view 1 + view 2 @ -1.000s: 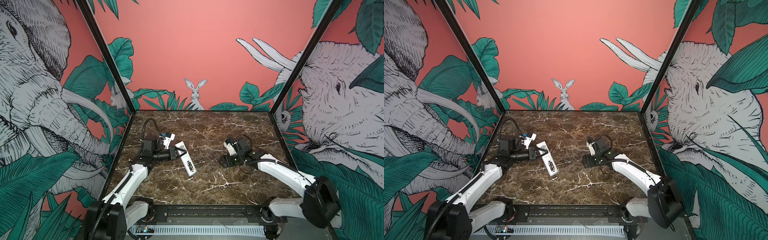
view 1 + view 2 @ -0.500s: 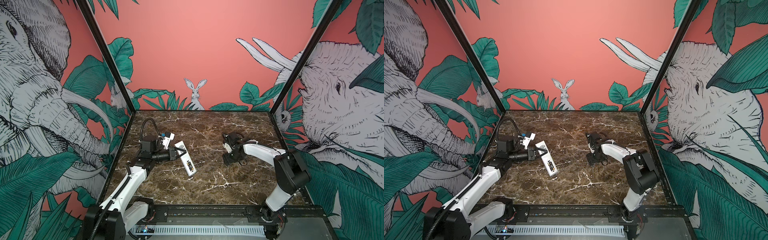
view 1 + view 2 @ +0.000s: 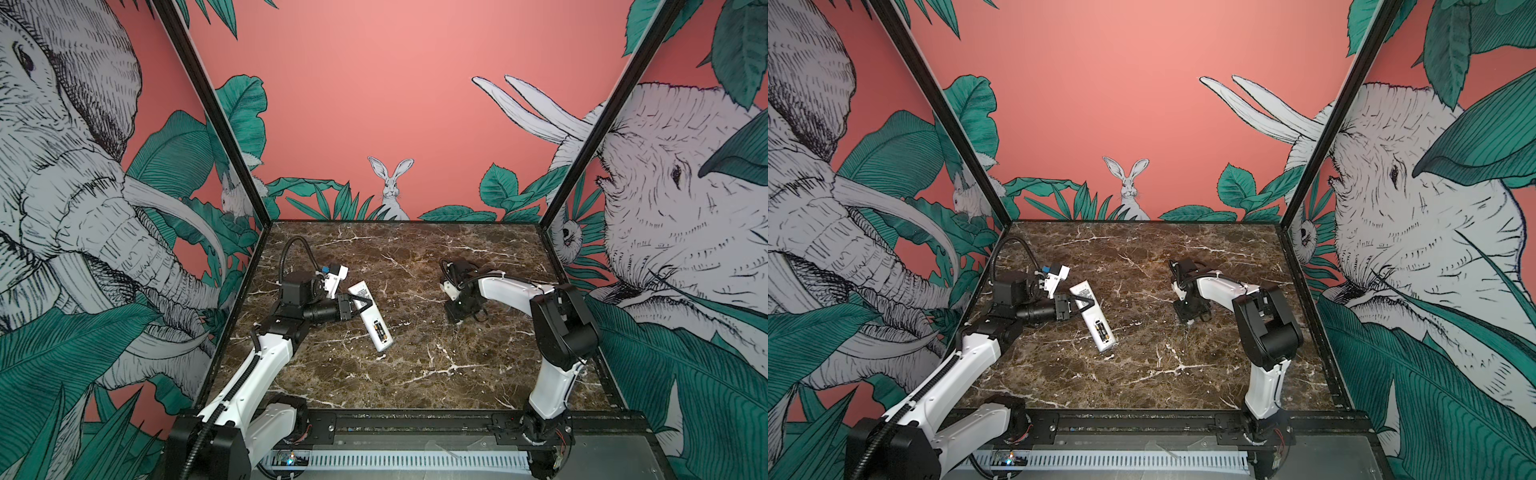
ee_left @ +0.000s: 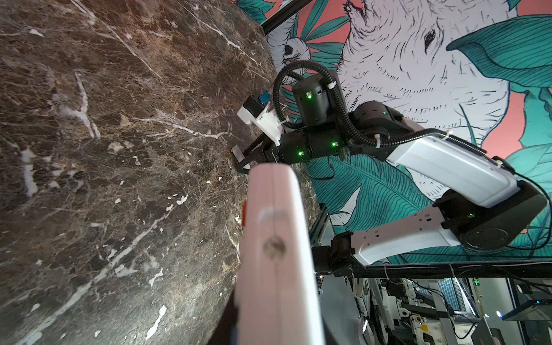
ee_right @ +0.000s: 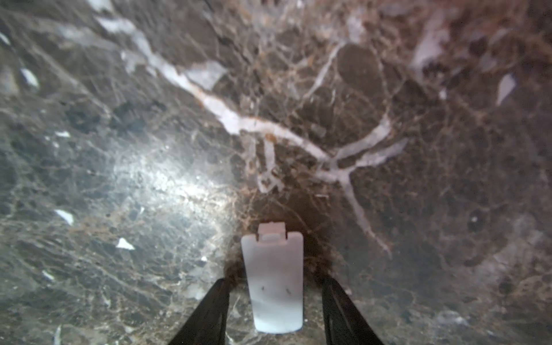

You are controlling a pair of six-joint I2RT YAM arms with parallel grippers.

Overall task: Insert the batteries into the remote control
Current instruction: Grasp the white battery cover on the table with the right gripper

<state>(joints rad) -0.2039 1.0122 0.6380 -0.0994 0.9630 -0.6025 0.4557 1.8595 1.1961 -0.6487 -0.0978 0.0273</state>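
The white remote control (image 3: 371, 316) (image 3: 1094, 318) lies slantwise left of the table's middle, back side up. Its battery bay is uncovered, and the dark batteries (image 3: 380, 331) (image 3: 1100, 331) sit inside it. My left gripper (image 3: 360, 305) (image 3: 1082, 304) is shut on the remote's far end. In the left wrist view the remote (image 4: 274, 254) fills the foreground and hides the jaws. My right gripper (image 3: 457, 322) (image 5: 273, 298) points down at the table, right of the middle. It stands open, one black finger (image 5: 209, 313) either side of a small white battery cover (image 5: 273, 280), with a gap on both sides.
The brown marble table (image 3: 415, 374) is walled by printed panels on three sides. A black rail (image 3: 415, 419) runs along its front edge. The right arm's elbow (image 3: 561, 328) stands raised over the table's right part.
The right arm's elbow has swung up and back while its gripper stayed over the same spot. Its jaws have narrowed around the cover. The left arm and the remote have not moved.
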